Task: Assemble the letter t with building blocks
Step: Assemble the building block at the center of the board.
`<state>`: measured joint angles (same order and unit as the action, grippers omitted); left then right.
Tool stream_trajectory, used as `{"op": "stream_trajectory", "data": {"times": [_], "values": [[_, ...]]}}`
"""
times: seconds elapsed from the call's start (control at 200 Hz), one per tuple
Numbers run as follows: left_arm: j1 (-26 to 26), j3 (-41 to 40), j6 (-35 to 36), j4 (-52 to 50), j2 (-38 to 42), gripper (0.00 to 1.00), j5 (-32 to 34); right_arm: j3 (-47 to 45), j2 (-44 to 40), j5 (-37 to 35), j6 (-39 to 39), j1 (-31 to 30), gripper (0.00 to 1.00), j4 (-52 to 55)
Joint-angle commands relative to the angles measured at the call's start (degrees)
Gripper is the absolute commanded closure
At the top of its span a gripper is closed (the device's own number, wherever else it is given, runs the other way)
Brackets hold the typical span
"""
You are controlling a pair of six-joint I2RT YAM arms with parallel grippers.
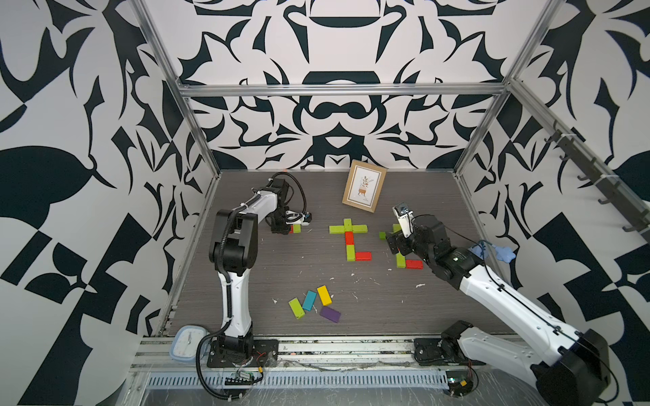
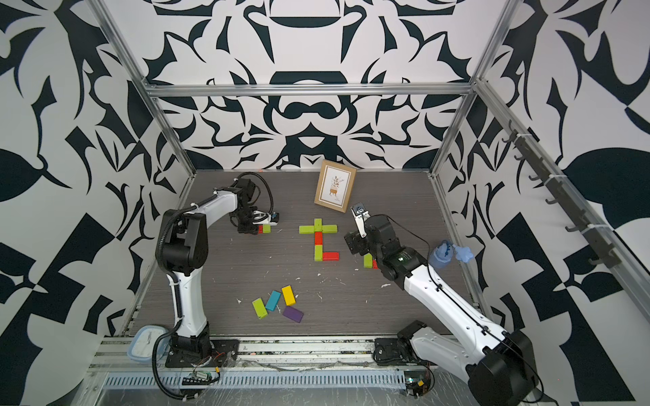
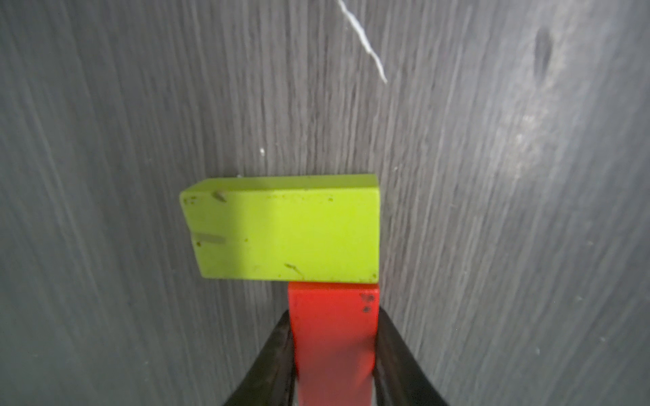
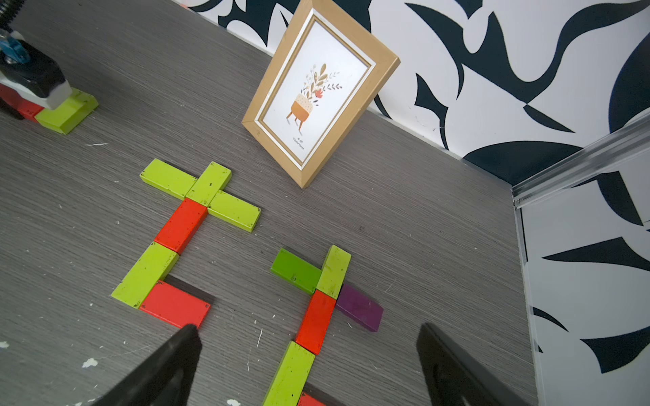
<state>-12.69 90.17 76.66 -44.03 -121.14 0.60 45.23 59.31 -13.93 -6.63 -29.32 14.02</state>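
At the back left my left gripper (image 3: 333, 313) is opening around a red block (image 3: 334, 334) that lies on the table. Its end butts against a lime green block (image 3: 281, 228) lying crosswise; both show in a top view (image 1: 296, 228). A finished t of lime and red blocks (image 1: 349, 238) lies mid-table. To its right is a second t (image 4: 316, 321) of green, red and purple blocks, partly hidden by my right arm in both top views. My right gripper (image 4: 307, 328) hovers open above it, holding nothing. Several loose blocks (image 1: 324, 295) lie near the front.
A wooden picture frame (image 1: 364, 185) leans at the back, behind the two letters. A blue object (image 1: 499, 252) lies by the right wall. A round lidded container (image 1: 186, 342) sits at the front left corner. White flecks dot the grey table (image 1: 369, 309).
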Motion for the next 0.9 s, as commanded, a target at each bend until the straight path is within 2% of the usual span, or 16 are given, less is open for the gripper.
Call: {"op": "stream_trajectory", "data": {"times": [0.0,0.36,0.605,0.895], "values": [[-0.7,-0.8,0.8,-2.1,-2.5,0.58,-2.0,0.0,-0.8,0.1,-0.3,0.1,0.01,-1.4],[-0.6,-1.4,-0.9,-2.1,-1.8,0.43,-2.0,0.1,-1.0,0.1,-0.2,0.1,0.01,-1.4],[-0.3,-2.2,-3.5,-1.2,0.8,0.29,-2.8,0.0,-0.7,0.2,-0.1,0.1,0.01,-1.5],[-0.2,-2.2,-5.7,-0.3,5.1,0.22,-3.2,0.1,-0.3,0.2,-0.1,0.1,0.01,-1.3]]}}
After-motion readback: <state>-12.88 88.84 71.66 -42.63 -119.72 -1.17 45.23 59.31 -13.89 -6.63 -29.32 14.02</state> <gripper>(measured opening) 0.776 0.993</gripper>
